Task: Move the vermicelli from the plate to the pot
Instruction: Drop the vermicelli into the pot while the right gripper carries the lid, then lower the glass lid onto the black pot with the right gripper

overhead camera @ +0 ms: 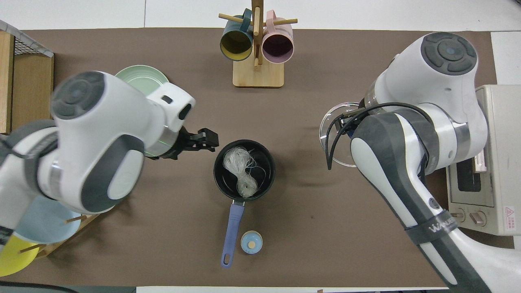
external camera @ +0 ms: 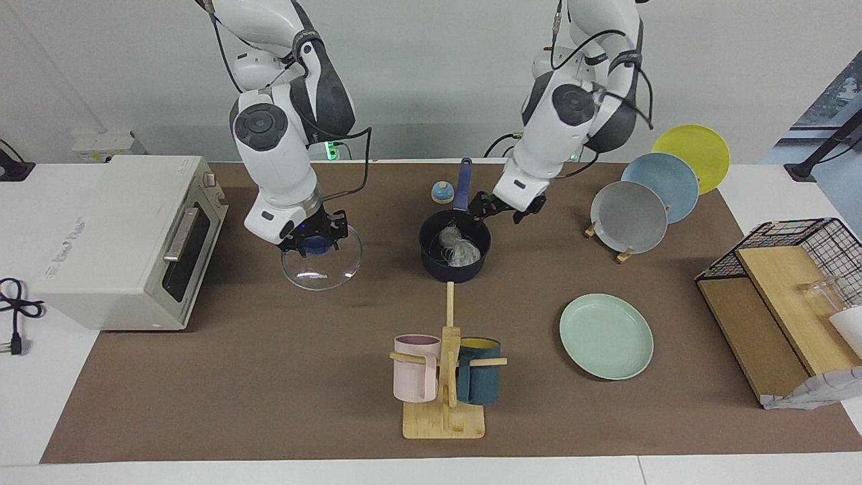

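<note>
Left hand point(external camera: 500, 207) open above brown table mat point(external camera: 269, 377).

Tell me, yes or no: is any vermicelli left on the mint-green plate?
No: the mint-green plate lies bare, and the vermicelli sits inside the pot.

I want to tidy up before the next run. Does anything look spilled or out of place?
Nothing spilled: the vermicelli sits inside the pot, and the green plate is bare. Only oddity: the right gripper holds a glass lid off the pot.
</note>
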Controlling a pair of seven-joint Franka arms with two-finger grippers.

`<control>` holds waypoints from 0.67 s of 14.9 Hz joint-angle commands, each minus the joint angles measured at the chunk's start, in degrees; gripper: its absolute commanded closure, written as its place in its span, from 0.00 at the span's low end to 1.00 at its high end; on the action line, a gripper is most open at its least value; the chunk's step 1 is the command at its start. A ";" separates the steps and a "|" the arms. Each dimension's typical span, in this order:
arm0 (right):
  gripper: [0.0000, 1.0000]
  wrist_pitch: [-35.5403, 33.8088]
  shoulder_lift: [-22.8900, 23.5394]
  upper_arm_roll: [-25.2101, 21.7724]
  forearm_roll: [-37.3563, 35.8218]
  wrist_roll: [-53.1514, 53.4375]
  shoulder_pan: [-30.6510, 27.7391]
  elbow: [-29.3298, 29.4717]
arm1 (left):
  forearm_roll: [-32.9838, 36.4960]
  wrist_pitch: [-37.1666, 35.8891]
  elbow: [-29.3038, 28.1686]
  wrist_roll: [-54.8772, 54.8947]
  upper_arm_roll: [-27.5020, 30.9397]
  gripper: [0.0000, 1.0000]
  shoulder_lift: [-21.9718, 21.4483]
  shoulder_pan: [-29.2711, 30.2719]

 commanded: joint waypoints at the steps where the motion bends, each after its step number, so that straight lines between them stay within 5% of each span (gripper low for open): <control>1: 1.00 1.69 0.36 0.35 0.71 9.00 4.63 1.54 | 4.53 -7.40 1.07 8.95 -0.34 0.00 -5.88 6.43; 6: 1.00 -1.46 8.16 0.44 0.63 27.80 15.88 13.13 | 7.80 -12.96 4.16 22.15 -0.43 0.00 -8.00 16.54; 10: 1.00 -0.77 13.70 0.44 -2.44 40.03 23.71 15.61 | 7.98 -11.20 3.54 21.99 -0.43 0.00 -8.09 17.43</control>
